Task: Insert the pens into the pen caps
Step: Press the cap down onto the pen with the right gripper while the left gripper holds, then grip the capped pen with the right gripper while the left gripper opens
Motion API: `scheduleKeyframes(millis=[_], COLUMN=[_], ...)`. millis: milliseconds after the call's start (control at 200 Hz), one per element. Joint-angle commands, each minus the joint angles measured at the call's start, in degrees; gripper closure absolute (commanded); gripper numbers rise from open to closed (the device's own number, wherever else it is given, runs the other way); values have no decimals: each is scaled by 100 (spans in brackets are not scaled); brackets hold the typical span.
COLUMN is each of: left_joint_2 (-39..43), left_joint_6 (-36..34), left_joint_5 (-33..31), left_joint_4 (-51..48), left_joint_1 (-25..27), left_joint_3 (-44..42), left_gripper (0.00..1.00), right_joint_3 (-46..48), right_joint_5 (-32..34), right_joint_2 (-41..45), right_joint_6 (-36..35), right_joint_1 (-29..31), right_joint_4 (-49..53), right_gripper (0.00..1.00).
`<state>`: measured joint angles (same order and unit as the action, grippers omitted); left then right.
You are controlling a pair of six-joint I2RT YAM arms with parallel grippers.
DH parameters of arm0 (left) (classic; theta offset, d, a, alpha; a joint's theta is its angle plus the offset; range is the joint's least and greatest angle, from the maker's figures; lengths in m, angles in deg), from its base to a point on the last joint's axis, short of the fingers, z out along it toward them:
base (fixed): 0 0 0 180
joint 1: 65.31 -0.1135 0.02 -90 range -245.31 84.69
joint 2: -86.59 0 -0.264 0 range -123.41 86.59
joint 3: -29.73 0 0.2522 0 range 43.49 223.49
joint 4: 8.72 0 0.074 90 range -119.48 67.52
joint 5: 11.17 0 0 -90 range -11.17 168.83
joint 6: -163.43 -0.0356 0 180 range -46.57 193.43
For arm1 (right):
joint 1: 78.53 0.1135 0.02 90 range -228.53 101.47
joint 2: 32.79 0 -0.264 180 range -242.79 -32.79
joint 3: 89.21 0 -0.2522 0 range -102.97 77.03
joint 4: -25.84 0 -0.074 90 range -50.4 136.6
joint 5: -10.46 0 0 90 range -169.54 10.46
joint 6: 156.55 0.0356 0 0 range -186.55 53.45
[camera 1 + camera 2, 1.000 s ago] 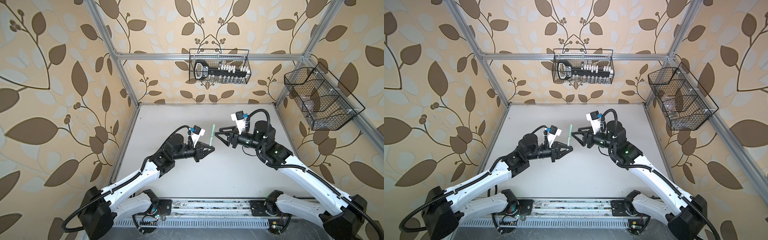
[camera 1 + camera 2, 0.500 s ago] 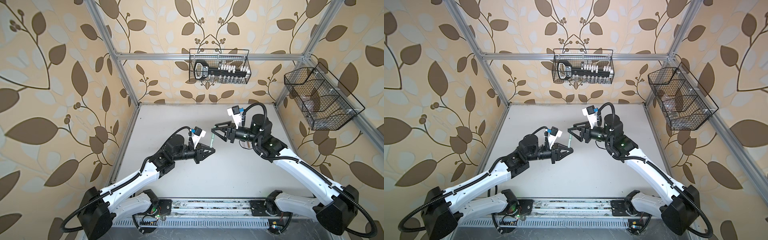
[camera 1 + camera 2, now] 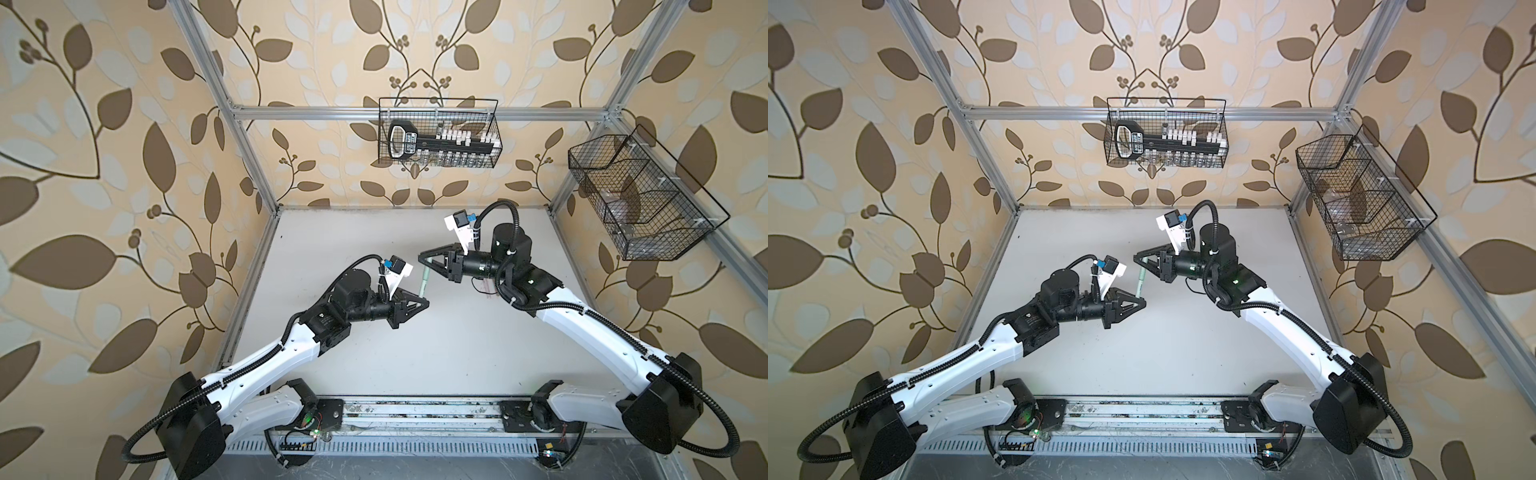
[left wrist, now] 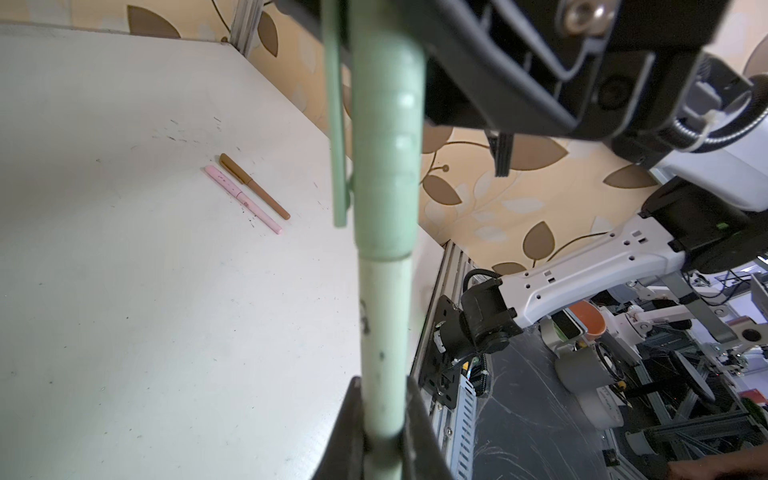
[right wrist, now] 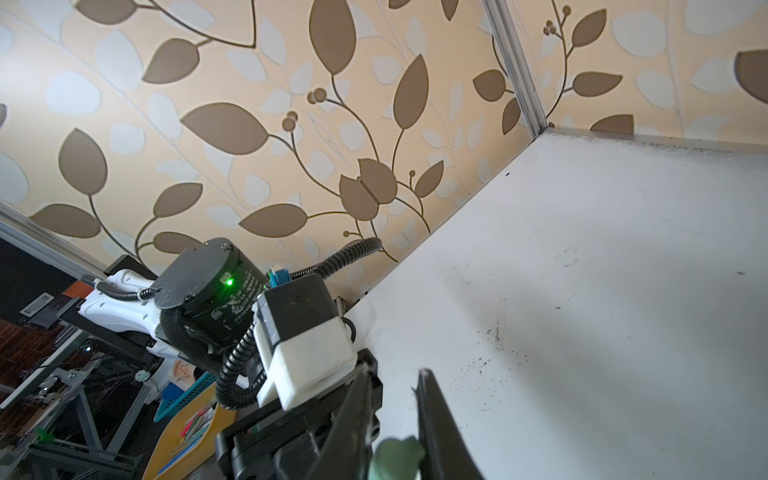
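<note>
Landmark: the green pen (image 3: pixel 424 286). I hold it in the air above the table (image 3: pixel 415 365), clear of the surface, and it spans the gap between my two grippers.

Left gripper (image 4: pixel 382 382): shut tight on the bare barrel end of the green pen. In the left wrist view a finger (image 4: pixel 347 432) presses on each side of the barrel.

Right gripper (image 5: pixel 395 370): shut on the green cap (image 4: pixel 386 166) at the other end of the green pen. In the right wrist view the cap's rounded end shows between my two fingers, a little back from their tips.

Green cap: on the green pen. Its rim meets the barrel and the tip is hidden inside it. Its clip runs along one side.

Arms: in both top views they reach in toward the green pen from opposite sides, left from below it and right from above it.

Pink pen (image 4: pixel 243 199): flat on the table, well apart from the green pen. In a top view it is right of the green pen, under my right wrist. It has a cap on one end.

Brown pen (image 4: pixel 253 185): just beside the pink pen and parallel to it, equally far from the green pen, also capped. I cannot tell whether the two touch.

Wire basket (image 3: pixel 438 133): on the back wall, well beyond the green pen.
</note>
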<state>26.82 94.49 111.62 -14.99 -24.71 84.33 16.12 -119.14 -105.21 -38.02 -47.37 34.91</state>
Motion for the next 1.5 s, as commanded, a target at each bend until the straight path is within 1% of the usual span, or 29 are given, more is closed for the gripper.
scheduleKeyframes(millis=[0, 95, 150, 260, 330, 410, 575, 760, 815, 920, 950, 1000, 1010, 1030, 1055, 1085, 1185, 1245, 1325, 1375, 1410, 1494], left_joint_2=[-7, -31, -5, 100, 169, 253, 332, 330, 296, 209, 175, 97, 86, 57, 9, -44, -230, -304, -343, -312, -299, -282], left_joint_6=[-325, -523, -598, -751, -947, -1236, -1710, -1794, -1807, -1744, -1720, -1708, -1697, -1671, -1631, -1604, -1202, -811, -174, 247, 517, 806], left_joint_5=[-139, -510, -659, -505, -416, -370, -559, -628, -572, -274, -213, -174, -187, -194, -159, -121, -188, -348, -489, -623, -635, -771], left_joint_4=[139, -100, -25, 355, 376, 292, -58, 242, 329, 419, 393, 211, 175, 106, 24, -107, -310, -226, 85, 487, 841, 1145], left_joint_1=[76, 71, 71, 71, 71, 71, 71, 71, 71, 71, 71, 71, 71, 71, 71, 71, 71, 71, 71, 71, 78, 105], left_joint_3=[470, 833, 1005, 1355, 1621, 1861, 2243, 2405, 2469, 2552, 2544, 2522, 2514, 2467, 2402, 2299, 1728, 1288, 720, 367, 162, -80], left_gripper=[100, 100, 100, 100, 100, 100, 100, 100, 100, 100, 100, 100, 100, 100, 100, 100, 100, 100, 100, 100, 100, 100], right_joint_3=[-139, -45, 66, 390, 611, 821, 965, 1177, 1282, 1431, 1413, 1340, 1326, 1292, 1244, 1178, 1110, 1182, 1281, 1311, 1377, 1702], right_joint_5=[20, 156, 250, 294, 294, 291, 343, 467, 407, 294, 287, 324, 352, 388, 443, 490, 748, 854, 1189, 1340, 1319, 1211], right_joint_2=[84, 108, 105, 36, 31, 69, 82, 3, -21, 71, 129, 259, 291, 352, 436, 546, 1068, 1458, 1891, 2015, 2059, 2146], right_joint_6=[-260, -435, -465, -411, -273, -139, -102, 50, 112, 218, 230, 223, 218, 200, 172, 118, 45, 82, 51, -29, -21, 221], right_joint_1=[67, 169, 247, 352, 382, 398, 475, 729, 767, 722, 683, 599, 581, 556, 514, 450, 206, 36, -102, -106, -101, -62], right_joint_4=[354, 599, 651, 609, 506, 455, 677, 606, 462, 57, -12, -66, -72, -82, -93, -101, -272, -374, -148, 99, 126, -249], right_gripper=[100, 100, 100, 100, 100, 100, 100, 100, 100, 100, 90, 63, 62, 54, 47, 42, 35, 32, 27, 27, 28, 31])
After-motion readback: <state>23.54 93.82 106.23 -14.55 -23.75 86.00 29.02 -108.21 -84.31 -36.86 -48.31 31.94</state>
